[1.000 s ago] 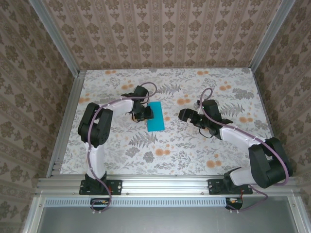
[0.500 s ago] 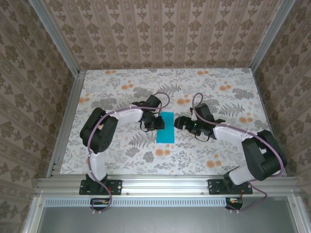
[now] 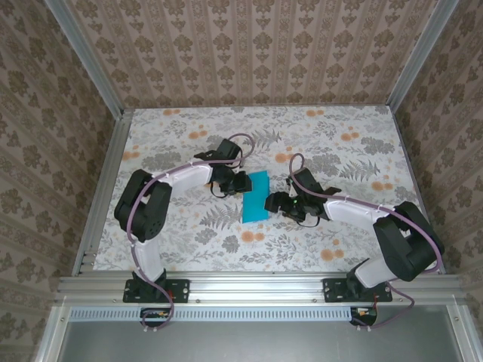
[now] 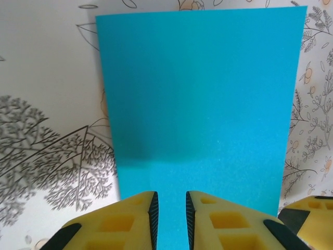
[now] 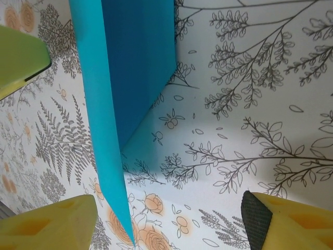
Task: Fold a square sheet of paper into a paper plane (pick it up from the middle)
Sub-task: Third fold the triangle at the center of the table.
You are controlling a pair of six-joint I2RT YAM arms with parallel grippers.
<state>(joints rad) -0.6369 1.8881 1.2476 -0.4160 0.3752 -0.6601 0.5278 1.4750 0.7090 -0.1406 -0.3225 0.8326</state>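
Overhead: paper sheet (image 3: 256, 197) lies mid-table (image 3: 339, 249).
Left wrist: left gripper (image 4: 170, 216) part open above the sheet.
Right wrist: right gripper (image 5: 166, 224) gaping, empty, raised paper edge between its fingers.
Judgement: thin, floppy, creases easily; pinch lightly at an edge.

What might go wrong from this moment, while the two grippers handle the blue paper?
1. The left gripper does not yet pinch the turquoise sheet of paper, so it may slip or sag.
2. The right gripper stands open around the sheet's raised corner; closing there could crumple it or crease it crookedly.
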